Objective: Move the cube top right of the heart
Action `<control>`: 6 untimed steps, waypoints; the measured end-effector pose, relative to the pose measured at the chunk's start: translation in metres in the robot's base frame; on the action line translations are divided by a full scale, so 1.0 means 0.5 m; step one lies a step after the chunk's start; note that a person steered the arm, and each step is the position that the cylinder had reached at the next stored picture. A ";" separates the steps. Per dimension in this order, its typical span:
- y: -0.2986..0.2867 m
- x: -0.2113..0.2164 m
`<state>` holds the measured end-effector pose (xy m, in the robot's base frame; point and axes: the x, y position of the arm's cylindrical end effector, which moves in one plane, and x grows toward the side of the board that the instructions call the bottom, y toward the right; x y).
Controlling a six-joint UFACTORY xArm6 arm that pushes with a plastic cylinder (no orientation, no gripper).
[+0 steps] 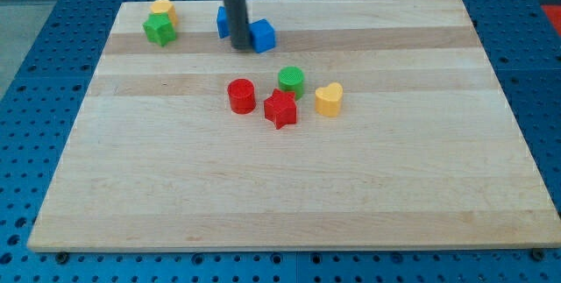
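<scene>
the blue cube point(262, 35) sits near the desk's point(394, 195) top edge, my tip point(239, 47) touching its left side; the tool grips nothing. pushed off-centre, it may spin away or overshoot the yellow heart point(329, 99), nudging the green cylinder point(291, 81).

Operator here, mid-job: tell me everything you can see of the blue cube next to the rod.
The blue cube is a small, solid-looking block with a matte, plastic-like surface, resting flat on the pale wooden board near the view's top edge, turned slightly so one corner faces the view's bottom. My tip stands right against its left side, seemingly touching. Another blue block sits beyond the rod, partly hidden. The yellow heart-shaped block lies lower right, apart from the cube.
</scene>
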<state>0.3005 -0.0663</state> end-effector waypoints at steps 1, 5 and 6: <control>0.017 -0.027; 0.215 -0.083; 0.269 -0.083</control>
<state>0.2590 0.0684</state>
